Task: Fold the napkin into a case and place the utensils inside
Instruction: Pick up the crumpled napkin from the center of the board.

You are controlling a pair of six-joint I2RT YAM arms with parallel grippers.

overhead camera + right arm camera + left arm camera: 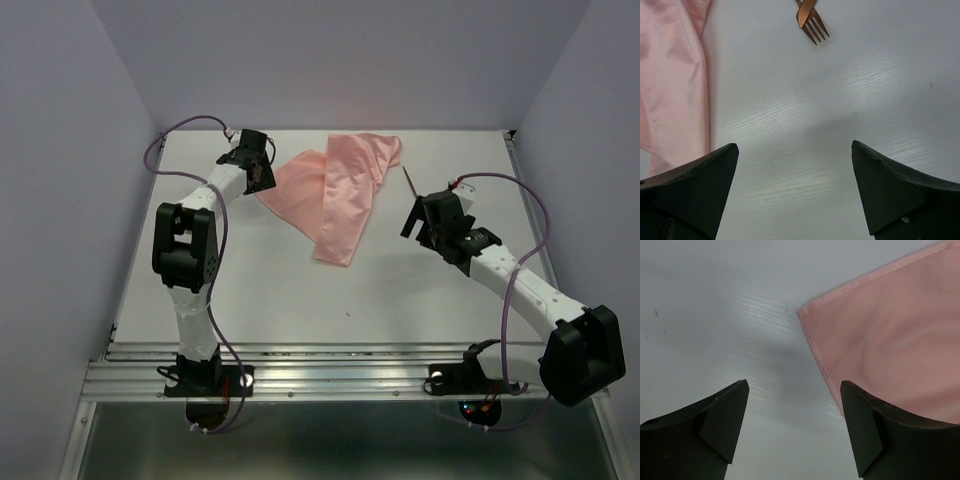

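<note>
The jaws of the left gripper (794, 390) are spread wide and nothing is held between them. Only the bare table (715, 300) is seen in the gap. One hemmed corner of the napkin (890, 330) is found just ahead of the jaws and a little to their right.

The jaws of the right gripper (795, 147) are spread wide too, and they are empty. Between them only the white surface is seen. Further ahead the tines of a copper-coloured fork (812, 25) are pointed toward the gripper. At the top edge of the right wrist view a second thin piece seems to be laid across the neck of the fork, but too little of it is shown to be sure.

From above, the napkin is seen lying loose and creased at the far middle of the table, between the two grippers, partly doubled over and not yet shaped into a case. The utensils (410, 180) are placed just beside its right edge, on the table and outside the cloth.
</note>
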